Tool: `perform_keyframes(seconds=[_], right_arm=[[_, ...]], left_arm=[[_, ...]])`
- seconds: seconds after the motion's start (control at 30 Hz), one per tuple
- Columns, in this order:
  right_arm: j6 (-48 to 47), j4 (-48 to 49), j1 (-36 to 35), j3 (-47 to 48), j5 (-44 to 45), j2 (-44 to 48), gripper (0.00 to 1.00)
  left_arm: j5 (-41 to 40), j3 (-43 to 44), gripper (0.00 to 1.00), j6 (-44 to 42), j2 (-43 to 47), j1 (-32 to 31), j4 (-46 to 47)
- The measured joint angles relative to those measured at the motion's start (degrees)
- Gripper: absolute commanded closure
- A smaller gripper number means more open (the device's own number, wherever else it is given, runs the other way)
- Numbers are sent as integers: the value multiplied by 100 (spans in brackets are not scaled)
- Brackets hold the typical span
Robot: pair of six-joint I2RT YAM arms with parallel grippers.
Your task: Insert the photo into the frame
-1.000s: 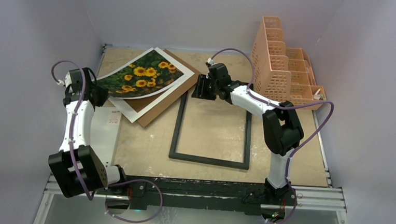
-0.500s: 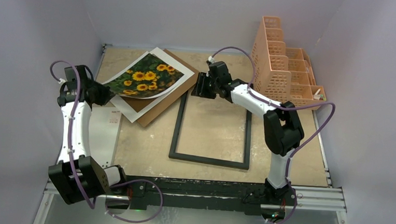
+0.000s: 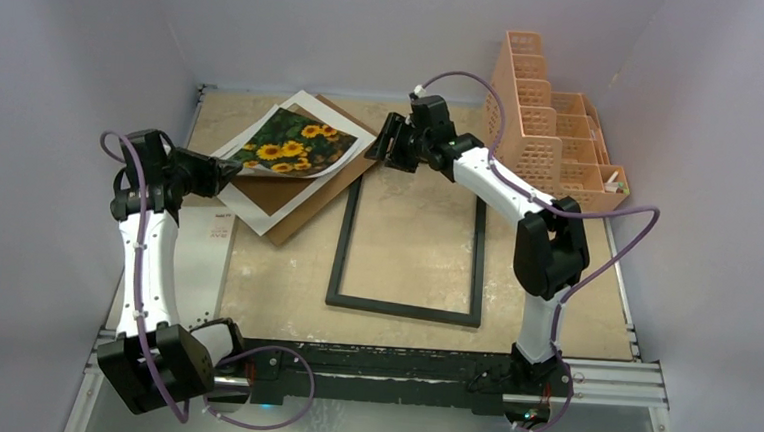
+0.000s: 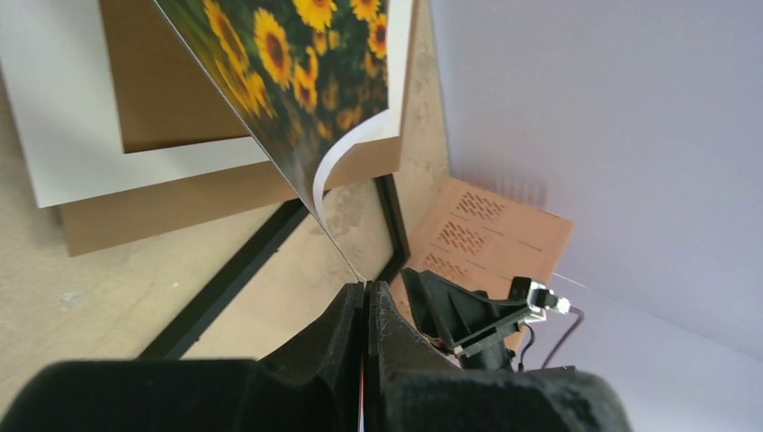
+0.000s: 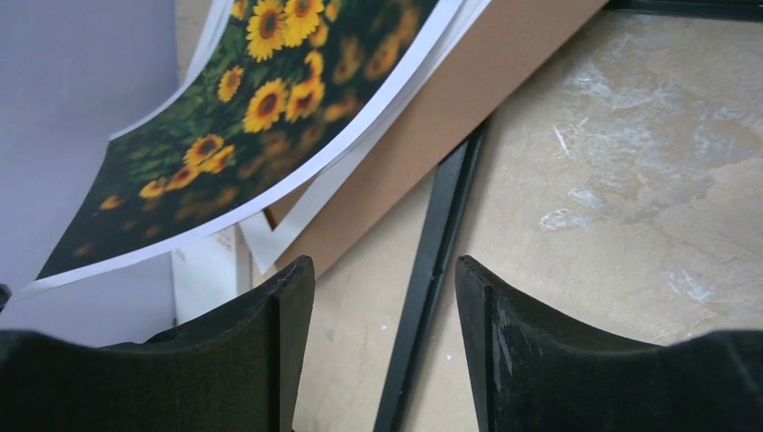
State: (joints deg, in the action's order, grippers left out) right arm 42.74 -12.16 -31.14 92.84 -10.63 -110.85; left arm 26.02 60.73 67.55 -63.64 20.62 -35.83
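The sunflower photo (image 3: pixel 292 142) hangs lifted and curled above the back left of the table, and it shows edge-on in the left wrist view (image 4: pixel 288 81) but face-on in the right wrist view (image 5: pixel 270 99). My left gripper (image 3: pixel 229 167) is shut on its near left corner (image 4: pixel 364 286). The black frame (image 3: pixel 404 310) lies flat mid-table, its left rail visible in the right wrist view (image 5: pixel 432 261). My right gripper (image 3: pixel 386 148) is open and empty, held above the frame's far left corner, next to the photo's right edge without touching it.
A white mat (image 3: pixel 258 206) and the brown backing board (image 3: pixel 303 209) lie under the photo. A white sheet (image 3: pixel 202 255) lies at the left. The peach mesh organizer (image 3: pixel 544 126) stands at the back right. Grey walls enclose the table.
My left gripper has moved right and forward with the photo corner, and the photo now curls more. My right gripper has risen and drawn back toward the far left of the frame.
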Motion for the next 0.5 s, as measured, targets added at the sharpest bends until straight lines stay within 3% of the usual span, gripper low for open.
perform_keyframes(seconds=[0.5], right_arm=[[367,-98,4,155,-273,-42,34]], left_arm=[[553,101,100,809,138,0,1012]])
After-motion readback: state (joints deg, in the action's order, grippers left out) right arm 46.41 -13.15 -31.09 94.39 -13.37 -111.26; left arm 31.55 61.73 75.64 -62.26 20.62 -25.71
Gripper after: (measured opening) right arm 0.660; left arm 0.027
